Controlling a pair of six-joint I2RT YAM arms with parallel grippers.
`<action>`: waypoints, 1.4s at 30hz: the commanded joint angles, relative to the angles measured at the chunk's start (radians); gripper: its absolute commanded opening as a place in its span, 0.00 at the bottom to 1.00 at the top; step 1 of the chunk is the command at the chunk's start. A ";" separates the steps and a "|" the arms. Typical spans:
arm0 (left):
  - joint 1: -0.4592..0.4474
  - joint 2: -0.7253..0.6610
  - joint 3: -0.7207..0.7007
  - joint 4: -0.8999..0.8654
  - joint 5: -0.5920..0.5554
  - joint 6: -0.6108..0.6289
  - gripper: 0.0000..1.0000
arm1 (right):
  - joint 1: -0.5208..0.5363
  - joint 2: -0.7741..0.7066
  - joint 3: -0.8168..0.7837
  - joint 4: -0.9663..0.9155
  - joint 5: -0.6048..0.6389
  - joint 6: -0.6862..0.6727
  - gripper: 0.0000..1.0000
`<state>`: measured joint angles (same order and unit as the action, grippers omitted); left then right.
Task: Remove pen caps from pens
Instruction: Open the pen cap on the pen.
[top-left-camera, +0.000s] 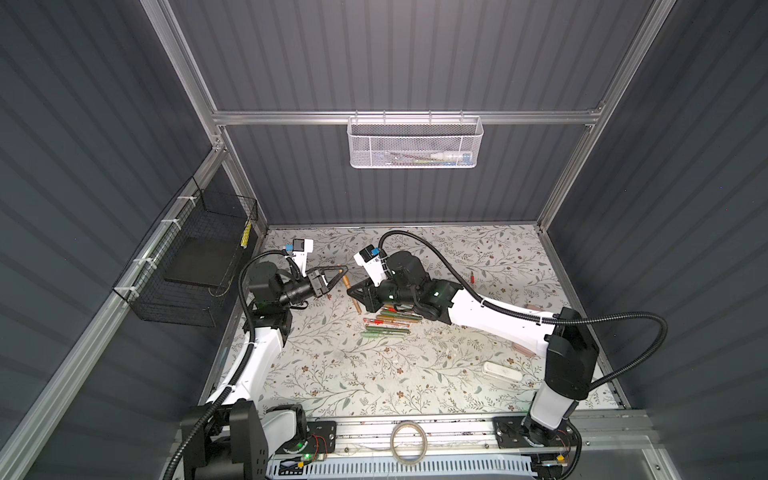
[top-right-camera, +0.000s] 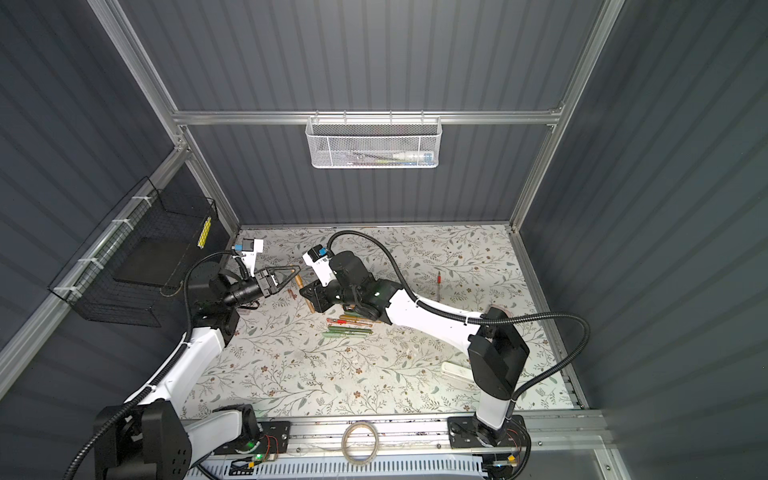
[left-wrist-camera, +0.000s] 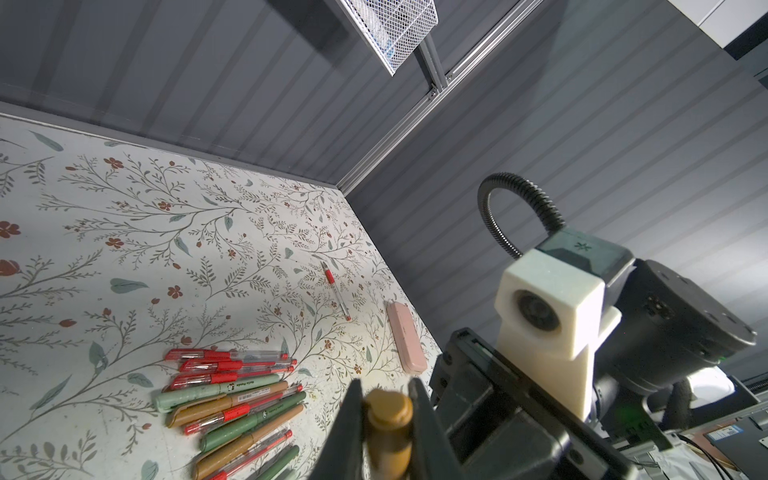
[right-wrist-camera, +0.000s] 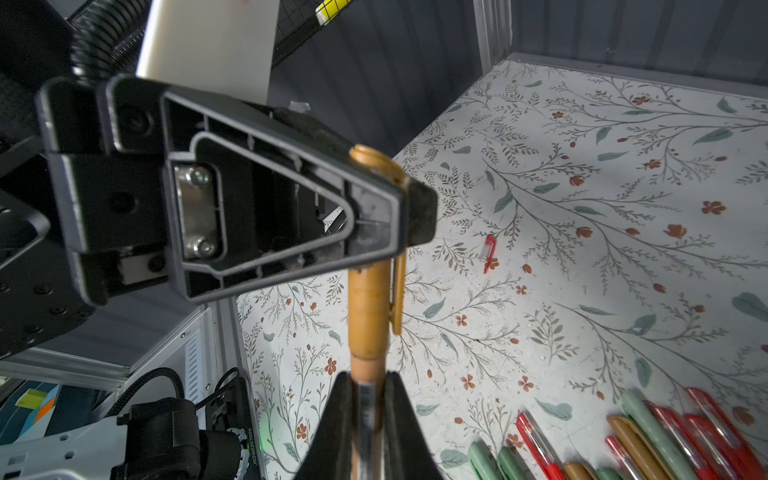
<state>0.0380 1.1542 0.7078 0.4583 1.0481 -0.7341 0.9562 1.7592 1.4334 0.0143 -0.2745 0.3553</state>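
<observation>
At ten o'clock from the pen pile (top-left-camera: 386, 322), above the table (top-left-camera: 357, 374), the right gripper (right-wrist-camera: 368, 399) clamps the mustard-brown pen (right-wrist-camera: 368, 368) by its barrel and the left gripper (right-wrist-camera: 403, 208) pinches its cap (right-wrist-camera: 370, 307), bracing opposite ends so they can be pulled apart.

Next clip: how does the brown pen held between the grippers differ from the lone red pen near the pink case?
The brown pen is thick and opaque; the lone red pen is thin, clear-barrelled. The brown pen is held off the table, left gripper on its cap, right gripper on its barrel; the lone red pen lies flat, untouched.
</observation>
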 joint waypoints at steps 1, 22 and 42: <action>-0.004 0.002 -0.014 0.018 0.008 0.002 0.07 | 0.002 0.020 0.036 0.030 -0.020 -0.006 0.05; -0.003 0.001 -0.011 -0.004 0.006 0.021 0.28 | 0.000 0.070 0.028 0.048 -0.021 0.022 0.00; -0.004 0.009 -0.019 -0.010 -0.005 0.024 0.37 | 0.000 0.116 0.122 -0.016 -0.016 0.024 0.00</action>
<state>0.0380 1.1561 0.6903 0.4492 1.0378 -0.7223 0.9520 1.8664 1.5394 0.0177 -0.2779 0.3798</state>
